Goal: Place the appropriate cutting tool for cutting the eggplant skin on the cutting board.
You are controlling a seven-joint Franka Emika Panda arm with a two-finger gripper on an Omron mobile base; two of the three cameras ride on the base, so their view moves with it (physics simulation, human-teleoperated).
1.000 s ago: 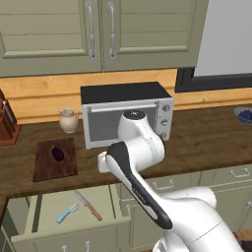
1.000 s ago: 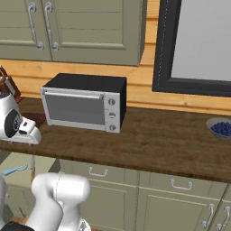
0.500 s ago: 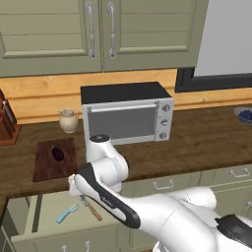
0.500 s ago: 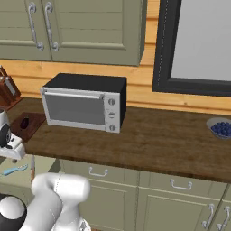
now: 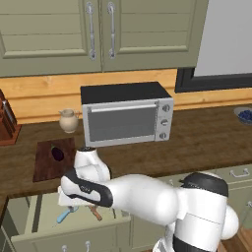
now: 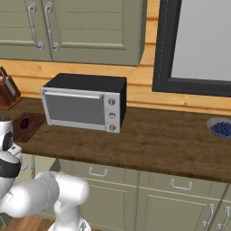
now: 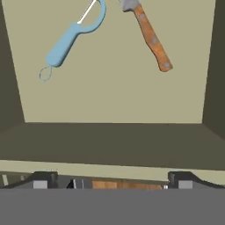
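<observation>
Far left of left base view: knife block. Cutting board left of centre on tabletop, eggplant on it. Lower left, open drawer; blue peeler lying inside at upper left of hand view, knife just right, apart. Pincer at bottom edge, tips wide apart, holding nothing. Toaster oven centre.

Smooth light blue plastic on the peeler, with a pale thin blade. Orange-brown wooden handle and dull steel blade on the knife, both on the matt beige drawer floor. Dark reddish wood for the cutting board, grained brown wood for the counter, brushed grey metal on the toaster oven.
</observation>
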